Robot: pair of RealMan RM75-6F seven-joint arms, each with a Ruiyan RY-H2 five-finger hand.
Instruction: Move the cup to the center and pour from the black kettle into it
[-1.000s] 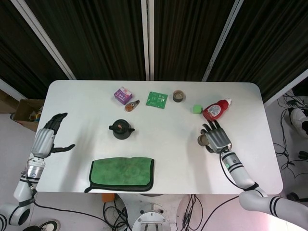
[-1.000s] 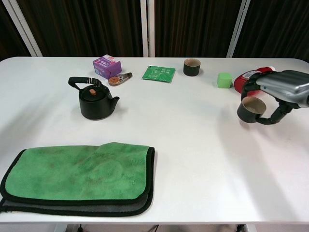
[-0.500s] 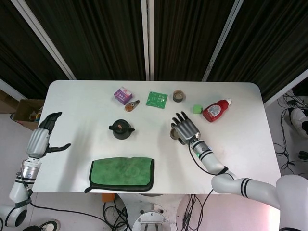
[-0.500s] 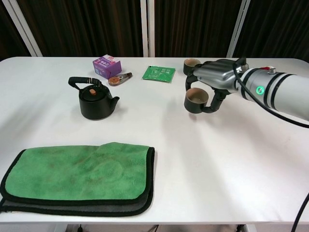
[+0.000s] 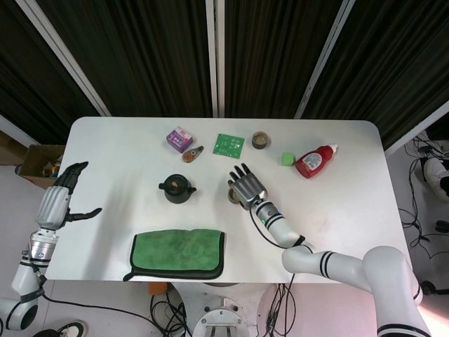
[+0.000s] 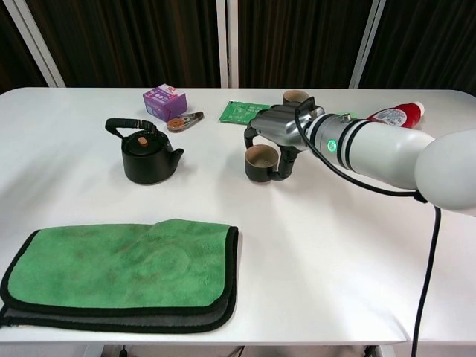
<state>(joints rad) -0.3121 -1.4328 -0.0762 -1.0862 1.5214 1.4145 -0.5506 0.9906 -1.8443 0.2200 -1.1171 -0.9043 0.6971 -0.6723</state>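
A dark brown cup (image 6: 260,163) sits in the grip of my right hand (image 6: 277,128), near the middle of the white table (image 6: 335,253). From above, the right hand (image 5: 245,188) covers most of the cup (image 5: 233,196). The cup's base touches the table. The black kettle (image 6: 149,157) stands upright to the left of the cup, apart from it, its spout pointing toward the cup. In the head view the kettle (image 5: 177,189) is left of centre. My left hand (image 5: 57,203) hovers open off the table's left edge, holding nothing.
A folded green cloth (image 6: 123,271) lies at the front left. Along the back stand a purple box (image 6: 164,101), a clip (image 6: 184,121), a green packet (image 6: 244,112), a second cup (image 6: 295,97), a green cube (image 5: 286,159) and a red bottle (image 6: 394,115).
My right hand has carried the cup leftward from the table's right side to near the centre. The left hand drifted slightly outward. The kettle has not moved.
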